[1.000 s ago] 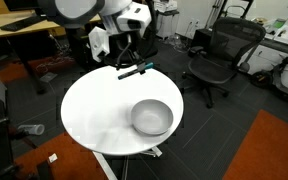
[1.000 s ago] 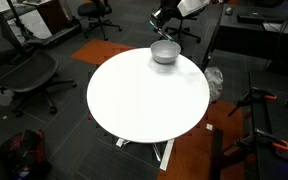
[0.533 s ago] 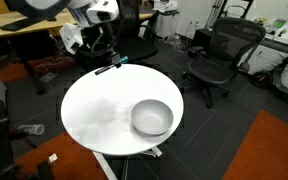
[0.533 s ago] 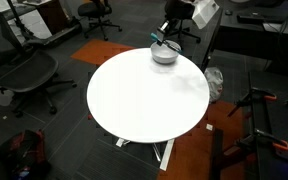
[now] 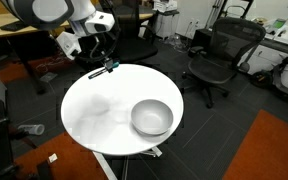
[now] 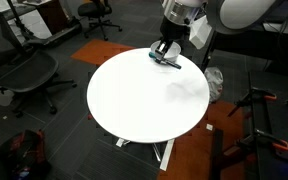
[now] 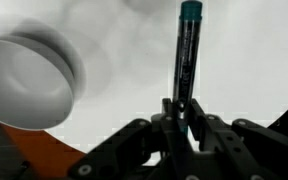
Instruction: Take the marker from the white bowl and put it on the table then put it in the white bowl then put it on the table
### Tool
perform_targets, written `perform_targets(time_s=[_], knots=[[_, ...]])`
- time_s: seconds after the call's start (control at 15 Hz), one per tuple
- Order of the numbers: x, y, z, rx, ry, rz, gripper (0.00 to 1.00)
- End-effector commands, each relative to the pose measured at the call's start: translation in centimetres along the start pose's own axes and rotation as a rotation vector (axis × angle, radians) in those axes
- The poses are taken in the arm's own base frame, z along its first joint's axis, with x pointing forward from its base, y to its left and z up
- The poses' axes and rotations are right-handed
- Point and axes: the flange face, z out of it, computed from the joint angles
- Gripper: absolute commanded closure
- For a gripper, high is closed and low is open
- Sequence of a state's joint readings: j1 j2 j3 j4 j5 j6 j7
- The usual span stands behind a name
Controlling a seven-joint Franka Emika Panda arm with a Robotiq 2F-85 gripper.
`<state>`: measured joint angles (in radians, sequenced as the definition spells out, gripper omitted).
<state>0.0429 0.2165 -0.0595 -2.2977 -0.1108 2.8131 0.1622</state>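
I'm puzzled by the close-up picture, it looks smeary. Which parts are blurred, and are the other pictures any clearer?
Wrist view: the white bowl is smeared and soft, while the marker and the dark fingers look sharper. In both exterior views the picture is small and grainy, with even light, no harsh glare, and only a faint grey shadow on the table.

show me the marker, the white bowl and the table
marker (image 7: 187, 60): wrist view, middle of its dark barrel
white bowl (image 5: 152, 118): exterior view, its bare inside
table (image 5: 96, 115): exterior view, bare top
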Motion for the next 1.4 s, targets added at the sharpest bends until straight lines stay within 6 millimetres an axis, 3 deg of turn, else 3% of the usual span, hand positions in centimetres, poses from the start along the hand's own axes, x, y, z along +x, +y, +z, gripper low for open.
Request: perform_targets(time_s=[0.0, 0.67, 1.07, 1.13, 1.2, 1.33], knots=[[0.5, -0.4, 2.3, -0.029, -0.053, -0.034, 0.95], [1.5, -0.6, 9.7, -0.041, -0.115, -0.051, 0.95], [1.3, -0.7, 12.1, -0.041, -0.130, -0.058, 0.95], [1.3, -0.7, 12.2, -0.044, -0.133, -0.059, 0.56], [1.3, -0.7, 12.0, -0.043, -0.128, -0.060, 0.54], [1.5, -0.7, 11.4, -0.047, -0.116, -0.057, 0.40]])
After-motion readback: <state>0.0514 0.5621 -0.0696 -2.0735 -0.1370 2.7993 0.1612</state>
